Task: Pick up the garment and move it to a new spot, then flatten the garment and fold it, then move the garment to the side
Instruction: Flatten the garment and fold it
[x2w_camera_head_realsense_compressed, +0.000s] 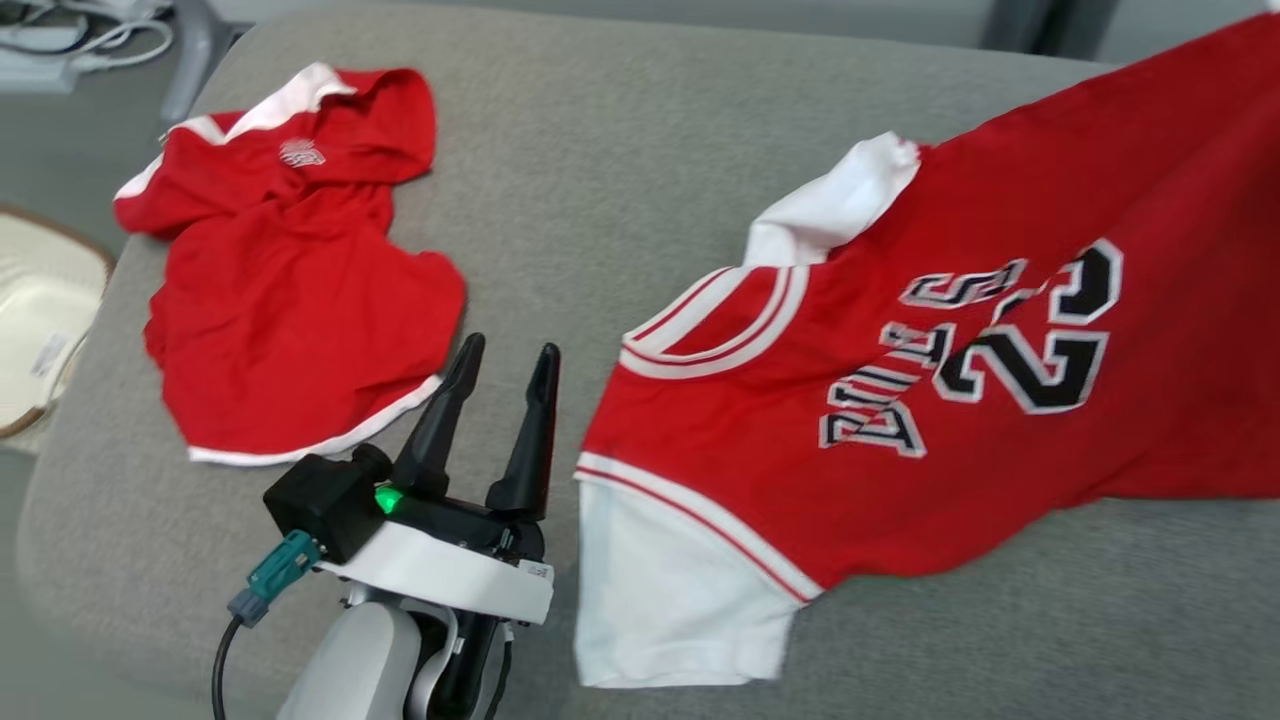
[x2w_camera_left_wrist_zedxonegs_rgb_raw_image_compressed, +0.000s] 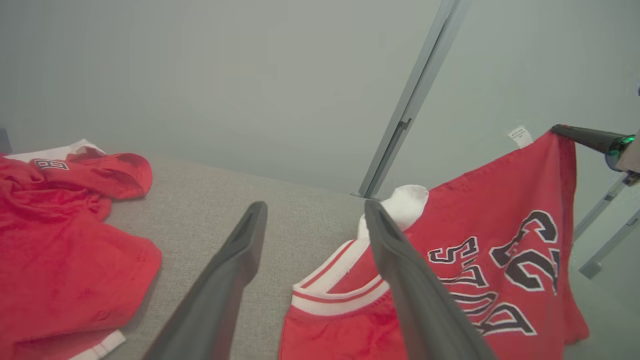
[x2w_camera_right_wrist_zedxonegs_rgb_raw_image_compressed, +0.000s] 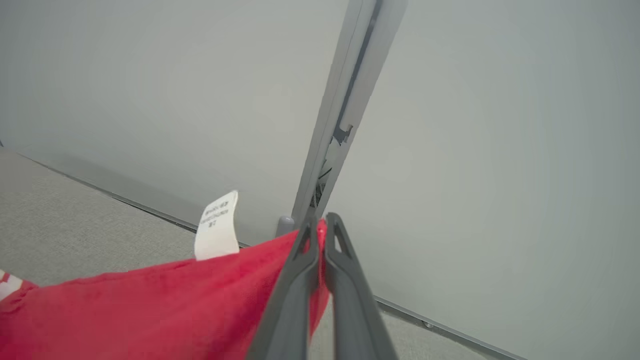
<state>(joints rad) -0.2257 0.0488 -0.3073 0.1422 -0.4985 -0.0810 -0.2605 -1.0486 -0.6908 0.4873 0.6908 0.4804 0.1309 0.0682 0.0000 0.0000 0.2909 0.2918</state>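
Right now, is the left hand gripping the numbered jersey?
No, the left hand is open over the grey cushion with nothing in it, beside the numbered jersey.

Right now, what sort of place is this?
Probably an indoor lab or test room: grey upholstered cushion as worktop, plain wall panels with a metal strip, loose cables beyond.

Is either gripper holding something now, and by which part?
The right gripper is shut on the red jersey, pinching a corner of its edge beside the white label. The left gripper is open and holds nothing.
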